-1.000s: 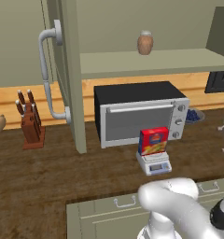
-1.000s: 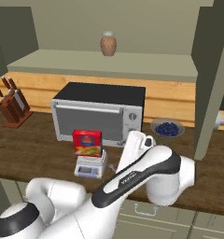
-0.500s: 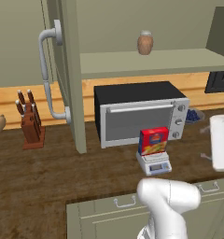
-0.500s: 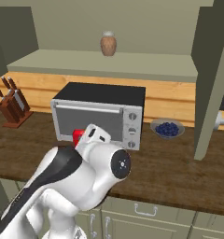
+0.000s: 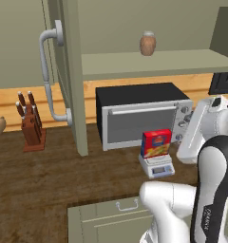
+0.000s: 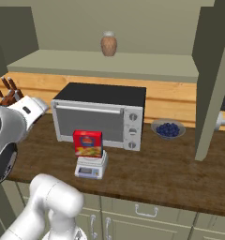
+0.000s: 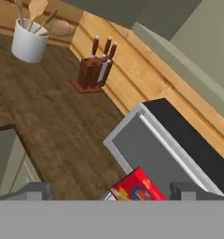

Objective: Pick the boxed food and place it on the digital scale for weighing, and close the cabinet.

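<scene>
Between the two dark finger tips of the gripper (image 7: 111,190), which are seen spread wide apart at the bottom of the hand view with nothing held, the red top corner of the small upright cardboard box of food (image 7: 135,186) is framed, so the box is judged to lie just ahead of the open jaws and a little below them. No contact between the finger tips and the box can be made out. In the left base view the red-and-yellow box (image 5: 156,143) is seen standing upright, its long axis vertical, on the small low light-grey digital scale (image 5: 156,165), which rests on the dark wooden counter (image 5: 54,180); the placing step is therefore judged complete. Just behind the box, farther from the jaws, the black-and-silver toaster oven (image 7: 165,140) is met, and well beyond it, up and to the left in the hand view, a brown wooden knife block (image 7: 92,70) and a white utensil crock (image 7: 29,41) are seen. What the coming move is judged to turn on is the olive-green cabinet door (image 5: 68,76) with its long curved grey bar handle (image 5: 48,71): it stands open, edge-on, well away from the jaws on the knife-block side, so a wide swing away from the box is judged necessary before the door can be pushed closed.
</scene>
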You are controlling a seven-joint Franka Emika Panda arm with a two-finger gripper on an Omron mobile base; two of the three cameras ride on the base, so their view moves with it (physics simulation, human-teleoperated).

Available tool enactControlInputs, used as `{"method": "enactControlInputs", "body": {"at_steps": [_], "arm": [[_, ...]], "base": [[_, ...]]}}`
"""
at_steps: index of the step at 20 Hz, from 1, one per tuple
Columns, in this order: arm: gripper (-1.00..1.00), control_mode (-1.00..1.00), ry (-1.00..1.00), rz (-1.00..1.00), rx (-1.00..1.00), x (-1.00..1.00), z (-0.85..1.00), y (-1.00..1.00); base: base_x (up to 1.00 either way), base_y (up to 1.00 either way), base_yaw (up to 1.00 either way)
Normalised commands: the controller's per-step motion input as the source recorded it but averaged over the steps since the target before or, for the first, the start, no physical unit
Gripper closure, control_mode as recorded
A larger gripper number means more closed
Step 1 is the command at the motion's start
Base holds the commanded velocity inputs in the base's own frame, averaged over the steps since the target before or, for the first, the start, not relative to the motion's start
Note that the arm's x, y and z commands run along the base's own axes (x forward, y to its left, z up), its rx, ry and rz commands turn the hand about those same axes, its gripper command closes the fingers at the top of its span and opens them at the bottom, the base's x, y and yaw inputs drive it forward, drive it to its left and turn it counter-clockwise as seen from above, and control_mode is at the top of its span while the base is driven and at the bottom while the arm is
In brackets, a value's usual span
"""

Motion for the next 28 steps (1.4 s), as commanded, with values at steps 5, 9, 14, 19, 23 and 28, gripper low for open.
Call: {"method": "enactControlInputs", "body": {"at_steps": [5, 9, 14, 19, 23, 28], "arm": [[-1.00, -1.00, 0.00, -0.11, -0.02, -0.02, 0.05, 0.06], [-1.00, -1.00, -0.13, -0.03, 0.00, -0.63, 0.03, 0.13], [-1.00, -1.00, -0.26, -0.31, -0.03, -0.56, 0.22, 0.90], [-1.00, -1.00, -0.26, -0.41, -0.01, -0.23, 0.22, 0.98], [-1.00, -1.00, -0.31, -0.49, 0.00, -0.08, 0.18, 1.00], [-1.00, -1.00, -0.27, -0.46, 0.00, -0.05, 0.04, 0.95]], "base": [[0.00, 0.00, 0.00], [0.00, 0.00, 0.00], [0.00, 0.00, 0.00], [0.00, 0.00, 0.00], [0.00, 0.00, 0.00], [0.00, 0.00, 0.00]]}}
